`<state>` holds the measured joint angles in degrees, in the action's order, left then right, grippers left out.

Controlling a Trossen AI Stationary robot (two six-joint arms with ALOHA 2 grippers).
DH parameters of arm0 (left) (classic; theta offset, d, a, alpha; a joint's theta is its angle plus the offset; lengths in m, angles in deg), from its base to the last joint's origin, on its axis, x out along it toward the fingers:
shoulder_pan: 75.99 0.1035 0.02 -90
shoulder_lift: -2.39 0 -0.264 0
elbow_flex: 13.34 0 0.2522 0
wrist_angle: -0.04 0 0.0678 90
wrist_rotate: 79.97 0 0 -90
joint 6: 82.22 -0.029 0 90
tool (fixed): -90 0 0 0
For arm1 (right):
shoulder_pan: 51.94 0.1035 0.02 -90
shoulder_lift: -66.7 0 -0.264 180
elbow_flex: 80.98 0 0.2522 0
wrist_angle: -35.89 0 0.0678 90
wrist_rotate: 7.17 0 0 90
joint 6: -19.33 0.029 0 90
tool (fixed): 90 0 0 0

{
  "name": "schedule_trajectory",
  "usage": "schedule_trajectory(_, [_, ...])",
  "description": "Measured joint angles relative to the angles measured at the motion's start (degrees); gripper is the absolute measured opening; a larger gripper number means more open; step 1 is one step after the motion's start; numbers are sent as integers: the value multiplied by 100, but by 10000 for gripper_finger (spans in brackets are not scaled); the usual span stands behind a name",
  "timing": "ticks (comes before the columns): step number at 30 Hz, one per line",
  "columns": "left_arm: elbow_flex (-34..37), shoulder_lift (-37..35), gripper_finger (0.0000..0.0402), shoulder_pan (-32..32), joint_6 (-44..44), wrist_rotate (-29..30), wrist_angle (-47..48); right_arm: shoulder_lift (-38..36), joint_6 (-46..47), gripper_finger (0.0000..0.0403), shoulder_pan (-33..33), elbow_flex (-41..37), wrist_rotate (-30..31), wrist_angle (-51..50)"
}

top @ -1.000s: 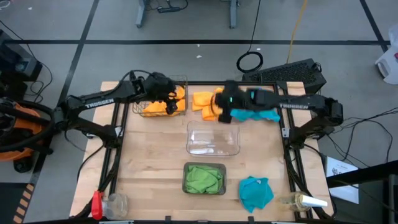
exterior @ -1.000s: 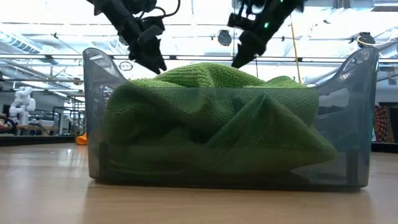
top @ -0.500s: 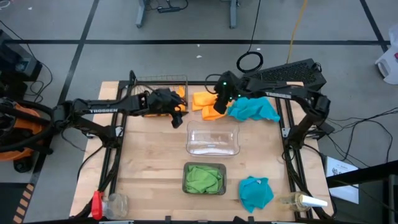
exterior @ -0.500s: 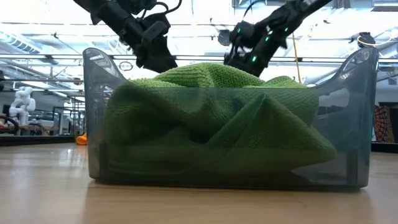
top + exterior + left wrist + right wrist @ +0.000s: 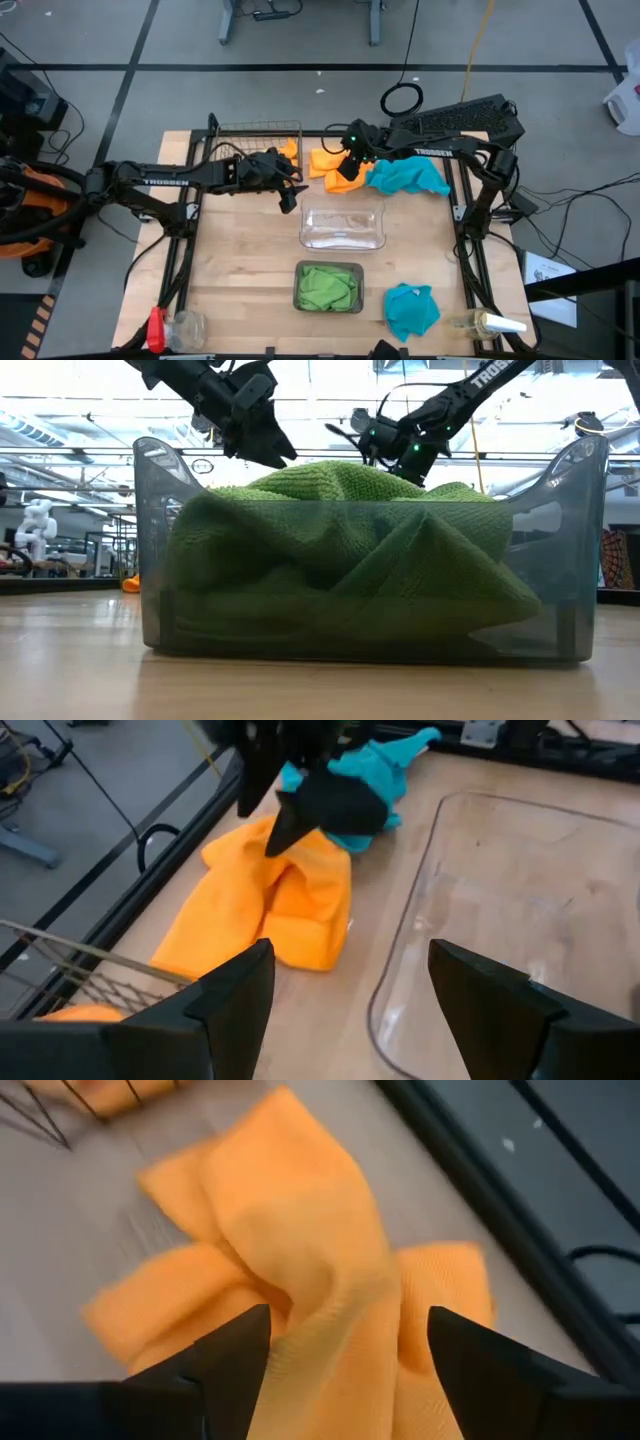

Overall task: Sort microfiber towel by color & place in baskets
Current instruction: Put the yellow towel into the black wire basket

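The wooden table (image 5: 240,270) carried three containers. The grey tray (image 5: 329,287) near the front held light green towels (image 5: 327,288); in the low view it filled most of the frame's width, with the room and the arms still visible behind. The clear plastic tray (image 5: 343,226) at centre looked empty. The brown wire basket (image 5: 250,140) at the back left was half covered by the left arm, with a scrap of orange cloth (image 5: 289,149) showing.

An orange towel (image 5: 328,164) lay loose beside a teal towel (image 5: 405,177); another teal towel (image 5: 411,308) sat at the front right.

The right gripper (image 5: 349,165) hung over the orange towel, fingers spread wide, gripping nothing. The left gripper (image 5: 287,195), parted and empty, was just beside the clear tray's corner.
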<state>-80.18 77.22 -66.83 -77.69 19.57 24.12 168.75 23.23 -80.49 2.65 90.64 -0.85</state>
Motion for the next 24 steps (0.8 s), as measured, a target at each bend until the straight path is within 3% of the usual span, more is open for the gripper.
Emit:
schedule_trajectory(4, [0, 0, 269, -67, 117, 0, -55, 286, -2, 237, 1, 0, -16, -38])
schedule_trajectory(7, [0, 0, 269, -106, 118, 0, -48, 402, 110, 193, 13, 0, -15, -31])
schedule_trajectory(14, [0, 0, 269, -184, 123, 0, -83, 596, 149, 21, 13, 0, -45, -107])
schedule_trajectory(19, [-2, 0, 269, -199, 118, 0, -85, 630, 245, 7, 50, 0, -65, -114])
schedule_trajectory(24, [-2, 2, 269, -207, 112, 0, -58, -43, 195, 3, 197, -2, -64, -120])
